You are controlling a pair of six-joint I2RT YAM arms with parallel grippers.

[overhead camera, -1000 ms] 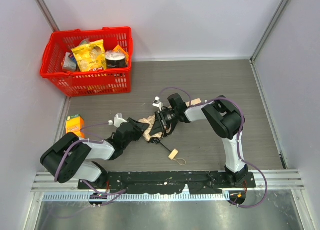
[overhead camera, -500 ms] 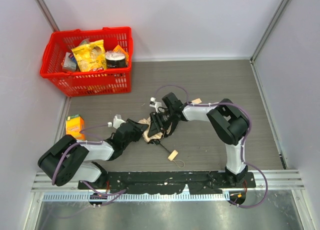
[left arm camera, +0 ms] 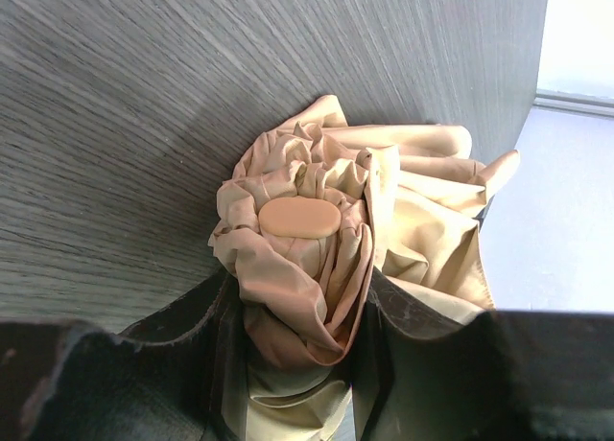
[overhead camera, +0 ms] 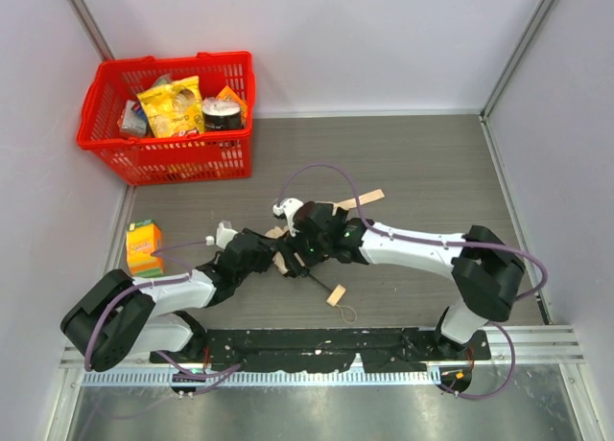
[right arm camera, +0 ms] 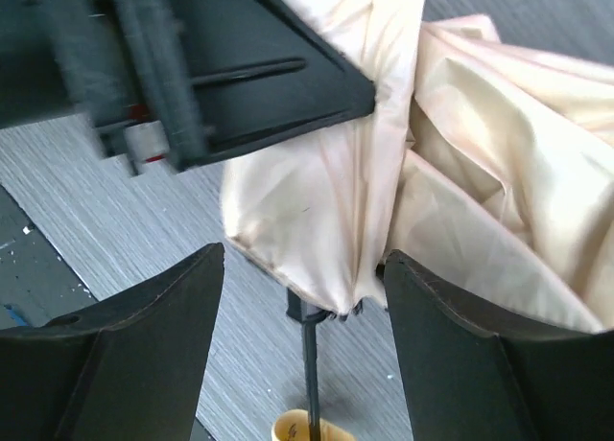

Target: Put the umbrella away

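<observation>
Umbrella (left arm camera: pixel 317 268) fabric is sitting bunched between my left jaws, which are squeezing it from both sides. One dark finger (left arm camera: pixel 192 336) is pressing on each flank of the crumpled beige canopy, and its round tan cap is facing the wrist camera. My right jaws are standing wide apart, their fingers (right arm camera: pixel 125 364) spreading either side of the canopy's loose hem without touching it. The thin black shaft (right arm camera: pixel 309 364) is running out from under the fabric between them toward the cream handle (overhead camera: pixel 335 295).

Further out, I am seeing the left arm (overhead camera: pixel 177 290) lying low. It is reaching from its base at the near left corner, rightward and away, to the bundle in the middle of the counter (overhead camera: pixel 422 163). The right arm (overhead camera: pixel 413 251) is folding at its elbow near the right side and stretching its long forearm leftward, low over the counter, so the two wrists are meeting at the umbrella from opposite sides. The umbrella is lying on the counter just ahead of the bases, canopy under the wrists, handle pointing back toward me with its loop cord trailing.

I am counting:
- one umbrella
- two arms
- one red basket (overhead camera: pixel 168 158) at the far left corner, holding several packets
- one orange carton (overhead camera: pixel 144 247) standing beside the left arm
- one tan strip (overhead camera: pixel 360 199) lying flat just beyond the right wrist
</observation>
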